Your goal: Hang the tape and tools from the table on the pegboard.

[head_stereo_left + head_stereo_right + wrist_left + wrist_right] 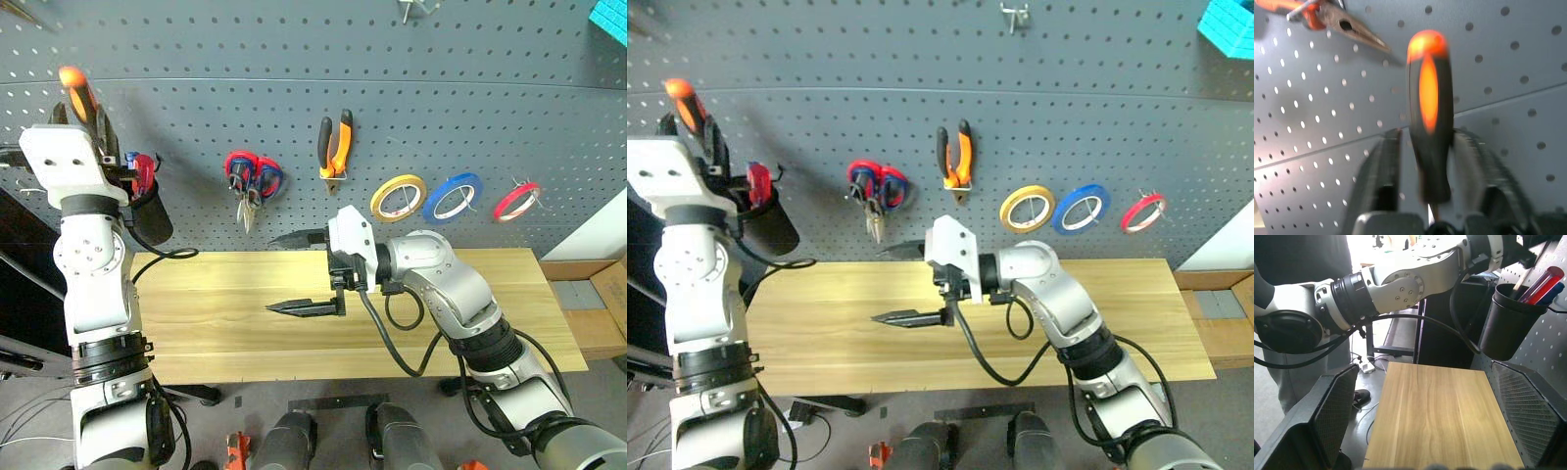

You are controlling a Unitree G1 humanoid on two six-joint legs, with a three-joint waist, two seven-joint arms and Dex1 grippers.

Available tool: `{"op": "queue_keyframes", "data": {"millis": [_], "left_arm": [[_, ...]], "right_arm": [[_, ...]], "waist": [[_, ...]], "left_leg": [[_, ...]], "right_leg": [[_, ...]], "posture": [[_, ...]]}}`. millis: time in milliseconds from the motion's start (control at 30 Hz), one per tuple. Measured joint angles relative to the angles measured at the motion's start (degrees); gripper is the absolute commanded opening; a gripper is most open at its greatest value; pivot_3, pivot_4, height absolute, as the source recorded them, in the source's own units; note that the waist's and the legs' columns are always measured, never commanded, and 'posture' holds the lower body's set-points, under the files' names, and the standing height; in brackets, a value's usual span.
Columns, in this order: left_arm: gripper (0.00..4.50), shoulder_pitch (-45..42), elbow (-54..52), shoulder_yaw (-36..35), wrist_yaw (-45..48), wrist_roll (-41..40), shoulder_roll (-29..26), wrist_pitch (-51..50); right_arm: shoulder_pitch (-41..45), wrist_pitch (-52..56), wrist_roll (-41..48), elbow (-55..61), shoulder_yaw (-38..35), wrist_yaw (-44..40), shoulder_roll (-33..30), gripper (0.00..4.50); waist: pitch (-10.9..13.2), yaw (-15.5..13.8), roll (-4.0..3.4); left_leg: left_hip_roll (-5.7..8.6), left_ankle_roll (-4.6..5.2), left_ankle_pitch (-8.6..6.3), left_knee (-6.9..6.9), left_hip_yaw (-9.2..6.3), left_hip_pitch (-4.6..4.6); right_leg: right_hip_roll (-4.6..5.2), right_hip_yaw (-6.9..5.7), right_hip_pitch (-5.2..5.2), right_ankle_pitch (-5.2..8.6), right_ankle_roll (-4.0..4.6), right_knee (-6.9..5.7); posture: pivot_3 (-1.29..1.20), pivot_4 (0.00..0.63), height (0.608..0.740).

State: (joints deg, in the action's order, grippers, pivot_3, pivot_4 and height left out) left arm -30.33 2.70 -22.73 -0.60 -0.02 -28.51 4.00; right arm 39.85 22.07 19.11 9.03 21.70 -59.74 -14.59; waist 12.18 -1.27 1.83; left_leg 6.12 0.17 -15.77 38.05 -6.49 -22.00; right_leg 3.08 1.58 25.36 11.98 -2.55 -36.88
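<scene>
My left gripper (83,110) is raised against the pegboard (294,59) at the far left, above a black cup (147,211). The orange-and-black screwdriver (1429,112) stands handle-up between its fingers (1386,161), which are open with a narrow gap on each side of the handle. The orange-and-black pliers (335,145) hang on a hook at the middle of the board. The red tape (516,201) hangs at the right. My right gripper (272,274) is wide open over the table (245,328), pointing left and holding nothing.
Red-and-blue scissors (253,181), a yellow roll (397,198) and a blue roll (452,197) hang on the board. The cup (1508,318) holds red-handled tools. Red-handled long-nose pliers (1352,29) hang near my left gripper. A person (1303,254) stands at the table's front side.
</scene>
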Motion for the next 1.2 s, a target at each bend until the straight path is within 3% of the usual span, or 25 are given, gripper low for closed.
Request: {"op": "queue_keyframes", "data": {"millis": [100,167,333,467,567,800,1000,1200], "left_arm": [[4.06,0.0,0.2,0.0,0.0,0.0,0.0,1.6],[4.43,-0.1,0.7,0.0,0.0,0.0,0.0,2.3],[4.43,-0.1,-0.2,0.8,1.4,-1.2,0.0,1.2],[4.43,1.3,-8.9,4.1,9.0,-8.8,0.0,-6.8],[4.43,9.8,-18.4,5.9,16.0,-15.5,-1.2,-14.2],[4.43,27.5,-26.7,7.2,22.5,-21.8,-0.6,-23.4],[4.43,34.3,-22.5,10.6,22.7,-19.3,3.2,-21.9],[4.43,36.3,-10.3,12.2,23.0,-16.1,5.9,-16.9]], "right_arm": [[0.0,0.1,0.0,0.4,0.0,0.0,0.0,4.50],[0.0,0.1,0.0,0.4,0.0,0.0,0.0,4.50],[0.0,0.4,0.0,0.6,0.0,0.1,-0.1,4.50],[-0.4,1.5,0.3,2.2,-0.1,0.1,-0.9,4.50],[-3.3,2.8,0.5,4.0,-1.1,1.6,-2.3,4.50],[-15.4,3.3,0.1,4.6,-8.7,10.9,-3.3,4.50],[-25.4,1.6,-0.9,2.3,-11.8,15.5,-4.7,4.50],[-28.8,-3.5,-2.2,-10.8,-20.5,23.7,-2.7,4.50]], "waist": [[0.0,0.0,0.01],[0.0,0.0,0.01],[0.0,0.0,0.01],[0.0,0.1,0.01],[-0.1,0.5,0.00],[-0.1,1.3,0.00],[-0.7,1.3,0.01],[-1.9,1.4,-0.07]], "left_leg": [[0.00,0.00,0.00,0.01,0.00,0.00],[0.00,0.00,0.00,0.01,0.00,0.01],[0.00,0.00,0.00,0.02,0.00,-0.01],[0.00,0.01,0.00,0.03,0.01,-0.01],[-0.01,0.02,-0.01,-0.02,0.09,0.06],[-0.06,0.03,-0.01,-0.07,0.14,0.20],[-0.06,0.03,-0.01,-0.03,0.25,0.29],[-0.06,0.05,0.01,-0.02,0.41,0.39]], "right_leg": [[0.00,0.00,0.00,0.00,0.00,-0.01],[0.00,0.00,0.00,0.00,0.01,-0.02],[0.00,-0.01,0.00,0.00,0.01,-0.02],[0.02,0.00,-0.01,0.00,0.01,-0.03],[0.01,0.14,-0.02,0.00,0.01,-0.01],[-0.02,0.36,-0.14,-0.01,0.08,-0.05],[-0.02,0.40,-0.22,-0.03,0.10,-0.05],[-0.03,0.50,-0.24,-0.10,0.19,-0.08]], "posture": [[0.05,0.167,0.740],[0.05,0.168,0.740],[0.05,0.168,0.740],[0.04,0.168,0.740],[0.04,0.171,0.740],[0.00,0.162,0.740],[-0.03,0.131,0.740],[-0.06,0.091,0.740]]}}
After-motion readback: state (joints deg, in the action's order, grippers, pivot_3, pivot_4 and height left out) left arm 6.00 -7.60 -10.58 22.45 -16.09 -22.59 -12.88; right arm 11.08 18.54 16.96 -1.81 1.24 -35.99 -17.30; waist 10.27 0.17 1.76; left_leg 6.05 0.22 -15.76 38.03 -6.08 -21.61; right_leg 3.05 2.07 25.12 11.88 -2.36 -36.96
